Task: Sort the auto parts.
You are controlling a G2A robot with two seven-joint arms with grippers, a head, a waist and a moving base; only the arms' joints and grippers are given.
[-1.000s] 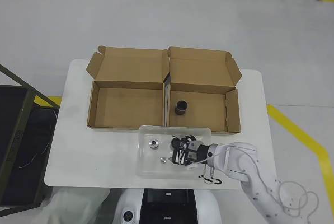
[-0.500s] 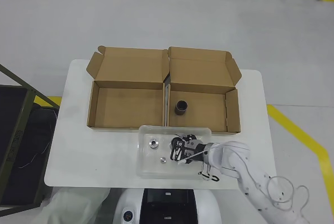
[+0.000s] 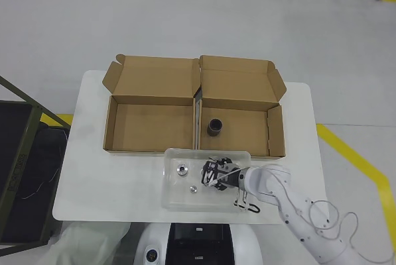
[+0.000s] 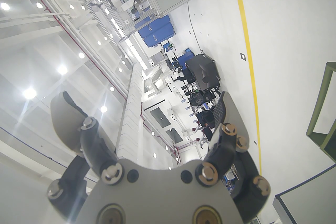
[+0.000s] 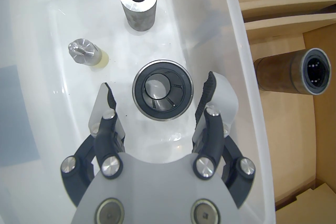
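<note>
Right gripper [image 5: 158, 90] has edged forward, jaws apart, black bearing [image 5: 162, 110] sitting between them

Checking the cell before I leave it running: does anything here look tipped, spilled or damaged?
Nothing stands out. The black bearing, silver sleeve and small fitting look upright and apart in the clear bin. The right tool hangs open over the bearing. No spills or breakage show.

The tub [image 5: 231, 12] is glossy, translucent plastic. The sleeve [image 5: 138, 8] is dull grey metal with a scuffed bright face; the stud [image 5: 84, 51] shiny metal. The boxes [image 3: 151, 129] are matt brown cardboard.
</note>
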